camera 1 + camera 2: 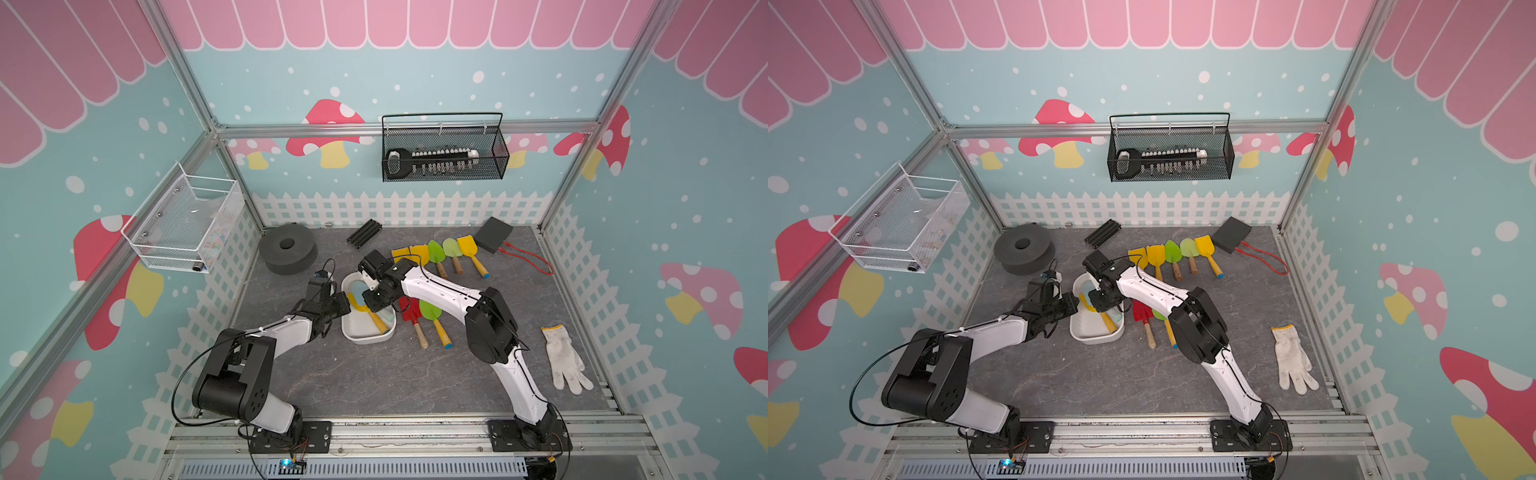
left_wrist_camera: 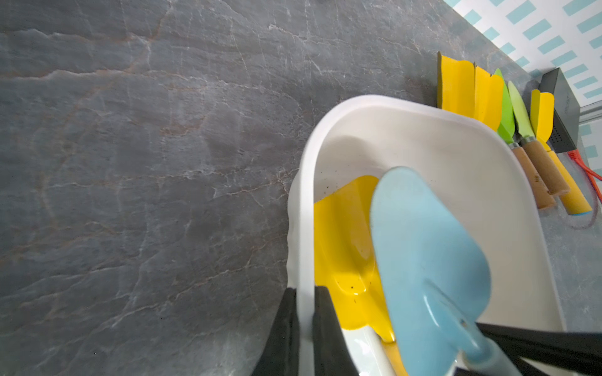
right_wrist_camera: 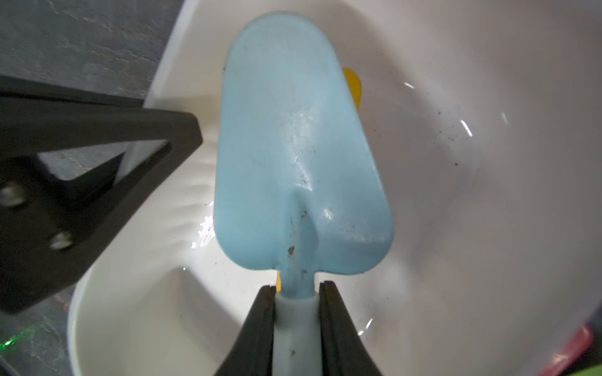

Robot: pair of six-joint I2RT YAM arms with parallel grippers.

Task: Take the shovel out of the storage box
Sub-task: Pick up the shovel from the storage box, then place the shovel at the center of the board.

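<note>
At table's near middle, left gripper [image 2: 306, 290] pinches the storage box [image 2: 423, 130] rim, steadying it. Right gripper [image 3: 294, 285] is clamped on the blue shovel [image 3: 293, 146] at its handle; the blade sits over the box interior, above a yellow shovel [image 2: 345, 234]. Grasp made, lift-out pending. Farther back, a row of shovels [image 1: 436, 250] lies on the table.
</note>
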